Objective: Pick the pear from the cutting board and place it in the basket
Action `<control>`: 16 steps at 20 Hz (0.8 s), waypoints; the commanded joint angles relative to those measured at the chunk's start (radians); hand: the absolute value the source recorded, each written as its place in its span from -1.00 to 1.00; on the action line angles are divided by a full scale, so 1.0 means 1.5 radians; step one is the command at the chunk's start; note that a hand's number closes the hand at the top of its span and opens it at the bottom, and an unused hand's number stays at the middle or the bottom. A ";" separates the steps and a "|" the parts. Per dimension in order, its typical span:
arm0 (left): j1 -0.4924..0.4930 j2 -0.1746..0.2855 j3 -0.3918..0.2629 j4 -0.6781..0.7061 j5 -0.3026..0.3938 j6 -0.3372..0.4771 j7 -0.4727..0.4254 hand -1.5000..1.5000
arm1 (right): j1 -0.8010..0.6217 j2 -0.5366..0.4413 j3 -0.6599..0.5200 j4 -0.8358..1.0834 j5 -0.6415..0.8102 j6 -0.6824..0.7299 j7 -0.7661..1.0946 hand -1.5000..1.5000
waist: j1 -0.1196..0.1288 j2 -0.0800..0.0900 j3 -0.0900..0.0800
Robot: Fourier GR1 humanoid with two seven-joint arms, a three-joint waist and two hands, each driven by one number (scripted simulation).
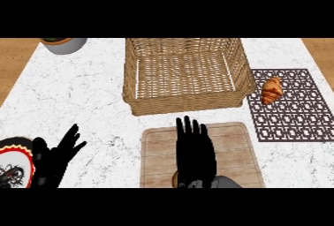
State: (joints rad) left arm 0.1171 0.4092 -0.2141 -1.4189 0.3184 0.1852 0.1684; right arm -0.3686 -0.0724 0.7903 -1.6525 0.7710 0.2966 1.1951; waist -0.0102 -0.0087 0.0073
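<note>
A wooden cutting board (229, 150) lies at the lower middle of the counter. My right hand (194, 154) is stretched flat over it, fingers straight and pointing toward the basket, open. A small brown sliver (175, 178) peeks out under the left side of that hand's wrist; it may be the pear, which is otherwise hidden. The woven wicker basket (138, 70) stands just beyond the board, and nothing shows inside it. My left hand (55, 156) rests open at the lower left, fingers up.
A croissant (272, 90) lies on a dark patterned trivet (287, 119) to the right of the basket. A grey pot (64, 44) sits at the far left corner. A red-rimmed plate (13, 152) is beside my left hand. Wood floor borders the marble counter.
</note>
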 commanded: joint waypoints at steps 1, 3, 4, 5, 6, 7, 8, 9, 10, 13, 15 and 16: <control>-0.003 0.001 0.003 0.041 0.003 -0.021 0.013 0.00 | 0.019 0.025 -0.004 -0.003 0.032 0.043 0.126 -1.00 | 0.001 0.005 -0.006; 0.011 -0.009 -0.015 0.036 -0.017 -0.008 0.015 0.00 | 0.005 0.046 -0.016 0.008 0.034 0.053 0.132 -1.00 | 0.004 0.005 -0.006; -0.001 -0.004 -0.006 0.013 -0.012 0.003 0.041 0.00 | 0.040 0.024 -0.016 0.024 0.045 0.044 0.092 -1.00 | 0.003 0.005 -0.005; 0.018 -0.022 -0.019 0.040 -0.026 0.000 -0.001 0.00 | 0.025 0.033 -0.030 0.032 0.048 0.060 0.095 -1.00 | 0.004 0.005 -0.006; -0.008 -0.007 -0.003 0.012 -0.014 0.004 0.040 0.00 | 0.056 0.039 -0.007 0.035 0.064 0.051 0.099 -1.00 | 0.002 0.005 -0.005; 0.001 -0.009 -0.008 0.022 -0.019 -0.003 0.025 0.00 | 0.040 0.042 -0.036 0.068 0.052 0.066 0.080 -1.00 | 0.006 0.006 -0.005; 0.009 -0.008 -0.004 0.008 -0.008 -0.003 0.040 0.00 | 0.068 0.047 -0.014 0.081 0.069 0.043 0.084 -1.00 | 0.007 0.005 -0.005; -0.016 -0.016 0.006 0.055 -0.008 -0.011 0.023 0.00 | 0.069 0.034 -0.037 0.058 0.061 0.071 0.072 -1.00 | -0.001 0.006 -0.006; -0.012 -0.003 0.007 0.032 -0.004 -0.021 0.031 0.00 | 0.056 0.047 -0.024 0.070 0.051 0.057 0.110 -1.00 | 0.006 0.006 -0.006; -0.004 -0.014 0.002 0.022 -0.019 -0.005 0.034 0.00 | 0.077 0.047 -0.047 0.041 0.064 0.093 0.086 -1.00 | 0.003 0.005 -0.005; -0.005 -0.033 -0.003 0.056 -0.033 -0.007 -0.002 0.00 | 0.078 0.047 -0.045 0.050 0.069 0.072 0.081 -1.00 | 0.004 0.006 -0.006; 0.012 -0.006 0.011 0.032 -0.013 -0.032 0.014 0.00 | 0.090 0.047 -0.041 0.066 0.086 0.053 0.064 -1.00 | 0.007 0.005 -0.005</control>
State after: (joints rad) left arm 0.1095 0.3936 -0.1995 -1.4152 0.2930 0.1696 0.1794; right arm -0.2461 -0.0222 0.7137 -1.5755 0.8664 0.3493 1.1287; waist -0.0024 -0.0086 0.0067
